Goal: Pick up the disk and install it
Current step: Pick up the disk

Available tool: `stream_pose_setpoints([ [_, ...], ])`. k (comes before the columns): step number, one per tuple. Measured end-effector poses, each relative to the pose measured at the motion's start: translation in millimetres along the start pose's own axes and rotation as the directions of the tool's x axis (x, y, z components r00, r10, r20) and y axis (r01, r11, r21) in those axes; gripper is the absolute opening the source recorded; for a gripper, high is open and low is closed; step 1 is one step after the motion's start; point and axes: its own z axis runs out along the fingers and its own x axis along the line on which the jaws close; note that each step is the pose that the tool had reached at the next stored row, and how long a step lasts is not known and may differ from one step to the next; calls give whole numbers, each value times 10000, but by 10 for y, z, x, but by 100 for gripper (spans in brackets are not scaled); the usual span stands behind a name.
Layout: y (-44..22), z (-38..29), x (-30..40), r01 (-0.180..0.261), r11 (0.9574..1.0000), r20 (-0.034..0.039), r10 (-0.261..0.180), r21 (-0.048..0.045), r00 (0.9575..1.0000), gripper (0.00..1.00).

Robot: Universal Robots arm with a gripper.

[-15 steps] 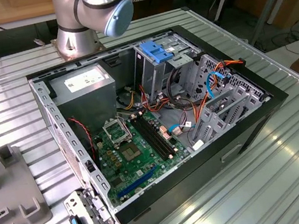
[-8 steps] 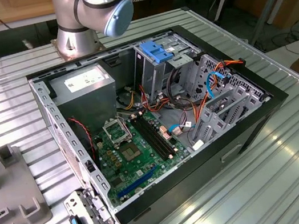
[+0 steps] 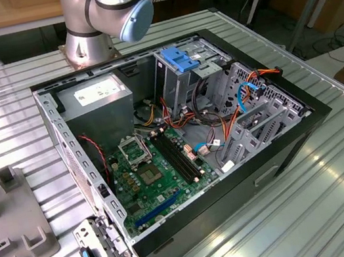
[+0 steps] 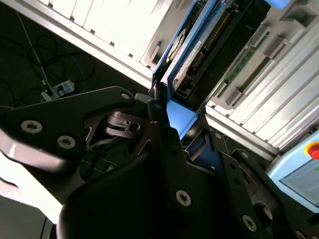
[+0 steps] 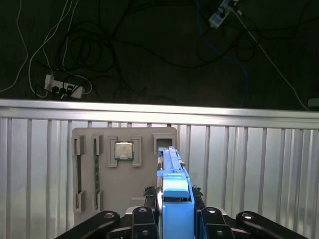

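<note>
The pincer (image 5: pixel 175 213) was clamped on the disk (image 5: pixel 170 164) edge-on over the grey fixture tray (image 5: pixel 124 184), so a straight, untilted lift with even squeeze seemed wisest.

My exterior view looks down, mid-range, on the computer case (image 3: pixel 179 134) and table (image 3: pixel 343 191). Both wrist views sit close on the gripper (image 5: pixel 175 199) (image 4: pixel 164 107), sharing the disk (image 5: pixel 172 169) (image 4: pixel 192 55).

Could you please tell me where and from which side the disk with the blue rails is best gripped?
Probably at the blue end of the disk nearest the wrist, pinching across its thin width onto the two broad faces. It stands on edge, lengthwise toward the grey holder, so approach end-on, along its length.
</note>
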Motion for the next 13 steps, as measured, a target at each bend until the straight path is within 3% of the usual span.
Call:
stream_pose_setpoints([
  [10,0,-28,-1,0,10000,-1,0,0,10000,37],
  [13,-2,-74,-2,0,10000,-1,0,-1,10000,37],
])
